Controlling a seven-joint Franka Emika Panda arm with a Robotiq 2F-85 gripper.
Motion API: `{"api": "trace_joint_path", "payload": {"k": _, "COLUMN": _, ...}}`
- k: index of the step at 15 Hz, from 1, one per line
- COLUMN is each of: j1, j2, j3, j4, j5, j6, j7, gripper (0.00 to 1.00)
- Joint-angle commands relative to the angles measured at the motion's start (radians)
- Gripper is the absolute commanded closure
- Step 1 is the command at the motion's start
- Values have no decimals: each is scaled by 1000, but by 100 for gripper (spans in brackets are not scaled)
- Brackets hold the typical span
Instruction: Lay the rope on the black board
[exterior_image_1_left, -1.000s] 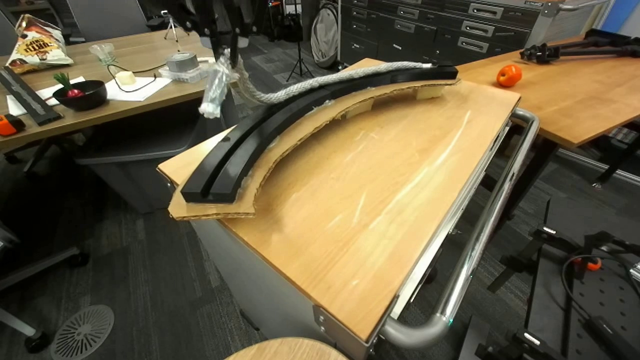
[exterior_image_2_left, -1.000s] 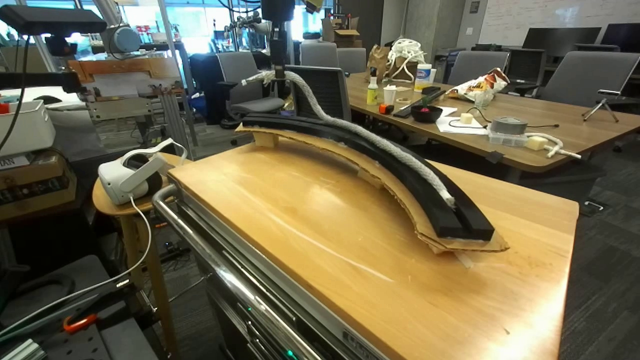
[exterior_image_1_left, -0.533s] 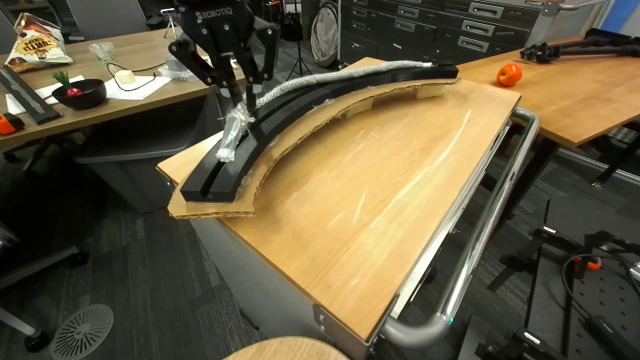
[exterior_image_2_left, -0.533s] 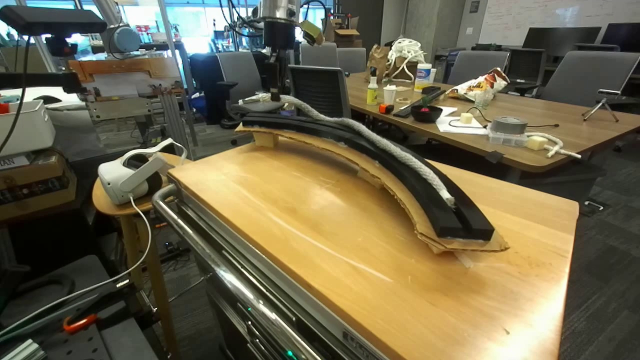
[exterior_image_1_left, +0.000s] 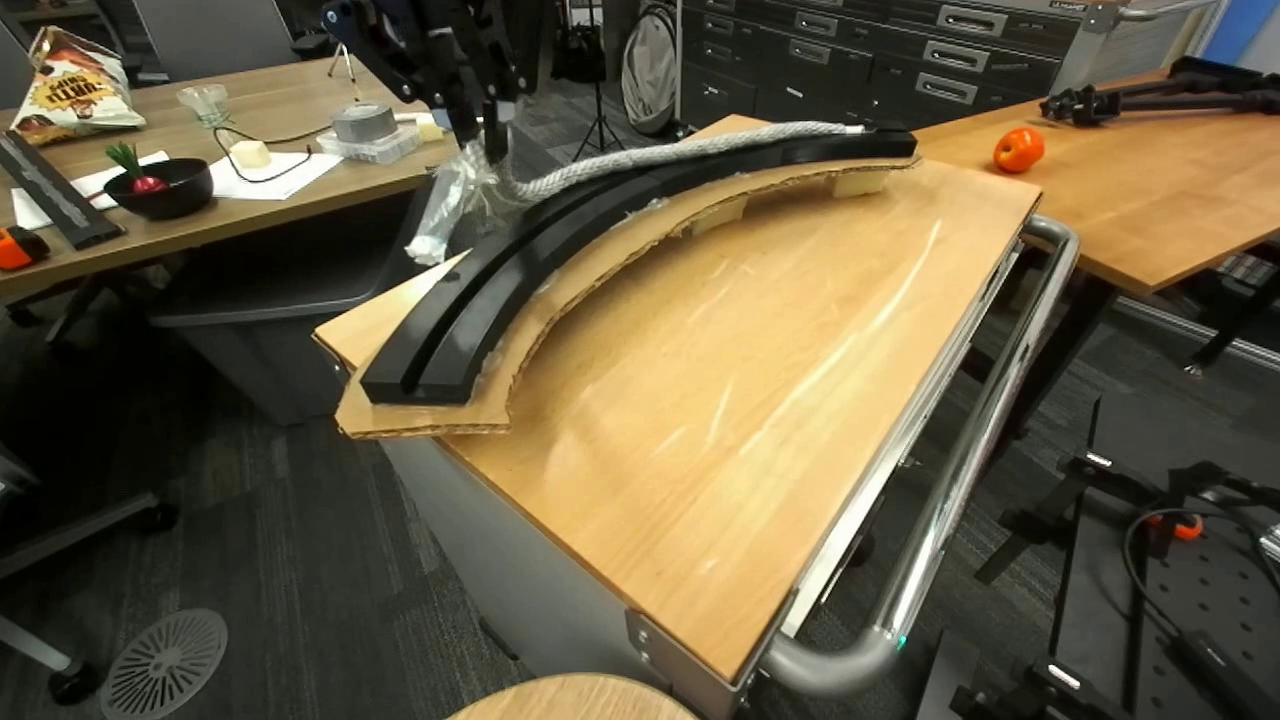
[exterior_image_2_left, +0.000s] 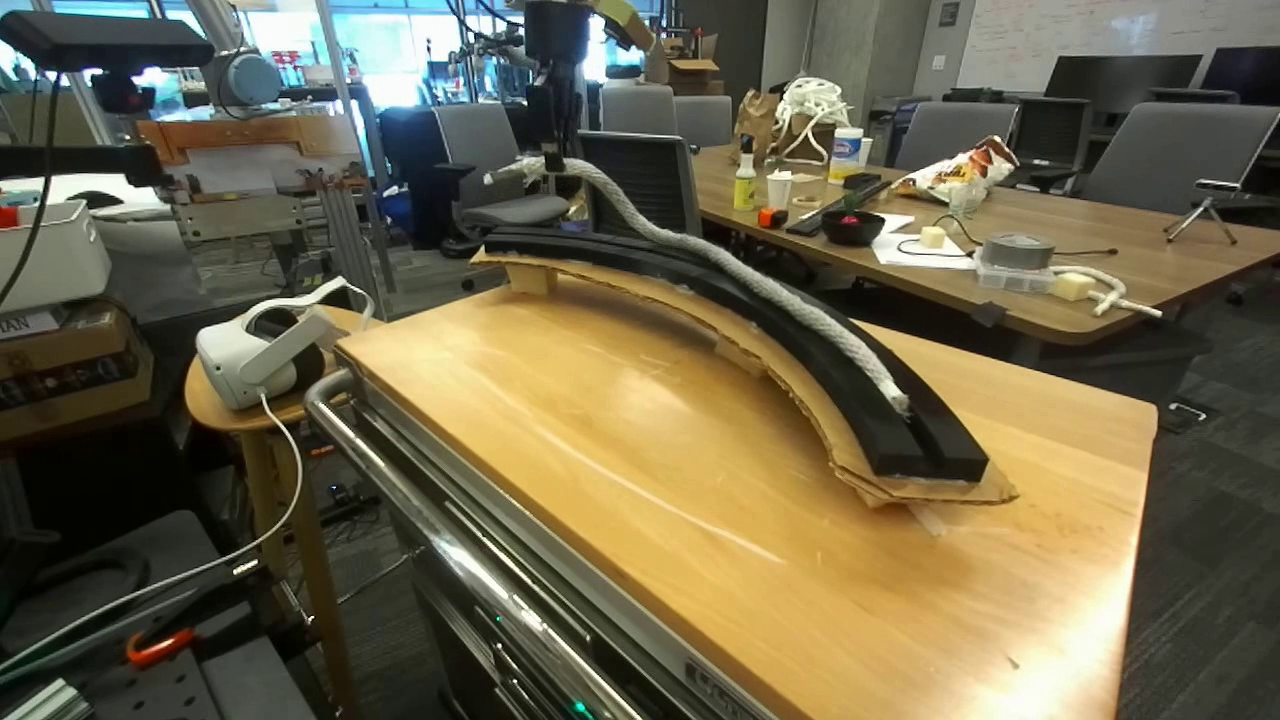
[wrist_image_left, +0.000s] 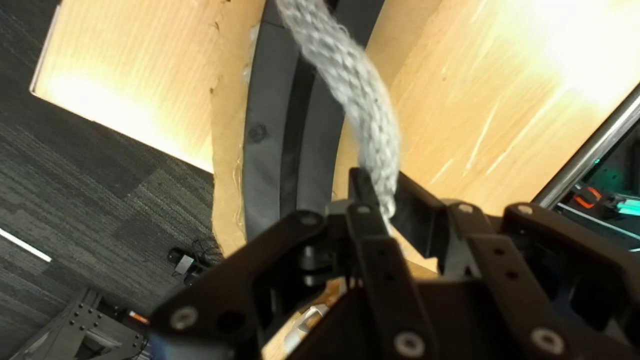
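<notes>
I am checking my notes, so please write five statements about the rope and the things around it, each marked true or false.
1. The gripper holds the rope near one end. True.
2. The rope's other end lies on the black board. True.
3. The black board is straight. False: it curves in an arc.
4. The whole rope lies on the black board. False: its gripped part is raised above it.
5. A black bowl stands on a table. True.

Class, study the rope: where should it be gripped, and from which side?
Probably grip the rope just behind its wrapped end, coming from above. That stretch is narrow and raised clear of the board, so jaws can straddle it, as the end effector does; the far end rests on the board.
</notes>
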Motion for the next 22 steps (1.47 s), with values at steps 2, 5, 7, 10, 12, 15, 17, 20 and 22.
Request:
{"api": "trace_joint_path", "payload": {"k": 2, "j1": 18, "j2": -9, "j3": -6, "j4": 41, "j5": -6, "j6": -85, "j7": 54, "gripper": 96}}
{"api": "trace_joint_path", "payload": {"k": 5, "j1": 20, "j2": 0, "j3": -2, "j4": 48, "j5": 2, "j6": -121, "j7": 73, "gripper": 96}}
{"api": "trace_joint_path", "payload": {"k": 7, "j1": 22, "j2": 8, "j3": -2, "j4": 56, "j5": 3, "j6": -136, "j7": 90, "gripper": 96}}
{"api": "trace_joint_path", "payload": {"k": 10, "j1": 23, "j2": 18, "j3": 0, "j4": 64, "j5": 14, "j6": -150, "j7": 120, "gripper": 96}}
{"api": "trace_joint_path", "payload": {"k": 12, "j1": 27, "j2": 22, "j3": 2, "j4": 72, "j5": 14, "j6": -158, "j7": 140, "gripper": 96}}
{"api": "trace_joint_path", "payload": {"k": 15, "j1": 36, "j2": 28, "j3": 2, "j4": 90, "j5": 9, "j6": -174, "j7": 172, "gripper": 96}}
{"api": "trace_joint_path", "payload": {"k": 17, "j1": 41, "j2": 39, "j3": 3, "j4": 112, "j5": 9, "j6": -188, "j7": 190, "gripper": 96}}
{"api": "trace_joint_path", "payload": {"k": 20, "j1": 54, "j2": 84, "j3": -3, "j4": 165, "j5": -10, "j6": -206, "j7": 209, "gripper": 96}}
{"api": "trace_joint_path", "payload": {"k": 22, "j1": 56, "j2": 136, "j3": -13, "j4": 213, "j5": -25, "j6": -226, "j7": 220, "gripper": 96}}
